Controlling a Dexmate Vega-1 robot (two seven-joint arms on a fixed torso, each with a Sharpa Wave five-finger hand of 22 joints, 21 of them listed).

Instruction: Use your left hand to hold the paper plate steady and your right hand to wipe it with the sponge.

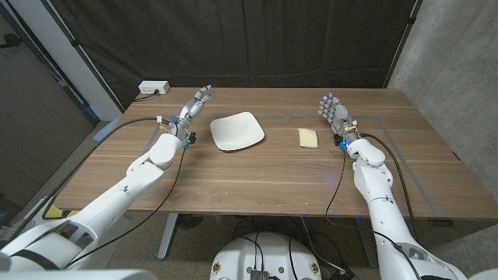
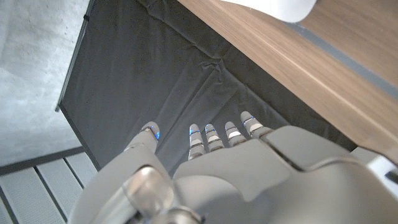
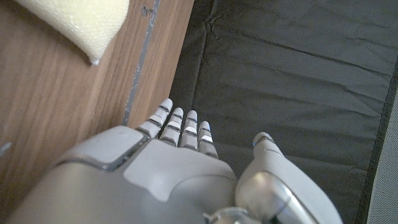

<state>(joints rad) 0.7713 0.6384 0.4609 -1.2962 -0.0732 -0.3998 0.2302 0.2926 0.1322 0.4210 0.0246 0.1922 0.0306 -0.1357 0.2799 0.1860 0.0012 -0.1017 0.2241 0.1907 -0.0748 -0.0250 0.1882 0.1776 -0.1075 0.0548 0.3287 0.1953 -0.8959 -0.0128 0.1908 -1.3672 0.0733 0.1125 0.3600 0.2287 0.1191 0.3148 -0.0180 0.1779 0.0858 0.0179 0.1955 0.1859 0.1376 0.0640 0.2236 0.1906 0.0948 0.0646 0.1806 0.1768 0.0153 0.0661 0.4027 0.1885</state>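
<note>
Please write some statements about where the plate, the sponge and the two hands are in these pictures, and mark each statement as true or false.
1. The paper plate lies on the table between the two hands. True.
2. The right hand holds the sponge. False: the sponge lies alone on the table, beside the right hand, and that hand is open and holds nothing.
3. The left hand presses on the plate. False: it is beside the plate, apart from it, with nothing in it.
4. The sponge lies on the plate. False: it lies on the bare wood, apart from the plate.
5. A white power strip sits near the table's far left corner. True.
</note>
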